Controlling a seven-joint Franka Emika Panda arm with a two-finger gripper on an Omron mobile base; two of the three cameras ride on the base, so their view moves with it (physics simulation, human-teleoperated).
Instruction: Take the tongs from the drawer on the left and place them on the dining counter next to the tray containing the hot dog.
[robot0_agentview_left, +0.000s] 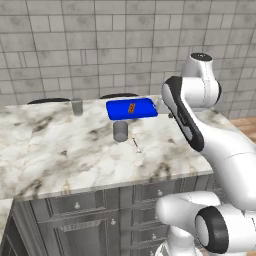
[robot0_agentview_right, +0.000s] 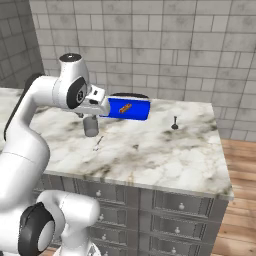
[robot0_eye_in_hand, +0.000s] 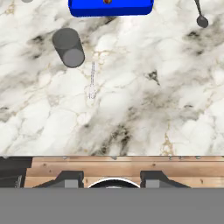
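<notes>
The dining counter (robot0_agentview_left: 60, 150) is a white veined marble slab (robot0_agentview_right: 165, 150). At its back lies the blue tray (robot0_agentview_left: 142, 109), also seen as the tray (robot0_agentview_right: 137, 110) and the tray (robot0_eye_in_hand: 110, 8), with the small hot dog (robot0_agentview_left: 131, 107) on it. My gripper (robot0_eye_in_hand: 111, 178) hovers high over the counter's near edge, jaws apart with nothing between them. Its white hand (robot0_agentview_right: 96, 103) hangs in front of the tray's left end. The tongs are out of view. The drawer fronts (robot0_agentview_left: 75, 202) under the slab are all shut; I cannot tell which is the drawer on the left.
A grey cup (robot0_agentview_left: 120, 131) stands in front of the tray, also the cup (robot0_eye_in_hand: 68, 47). A thin pale utensil (robot0_eye_in_hand: 92, 78) lies beside it. A small dark spoon (robot0_agentview_right: 174, 123) lies right of the tray. Another cup (robot0_agentview_left: 77, 106) stands at the back left. Wooden floor (robot0_agentview_right: 240, 175) lies to the right.
</notes>
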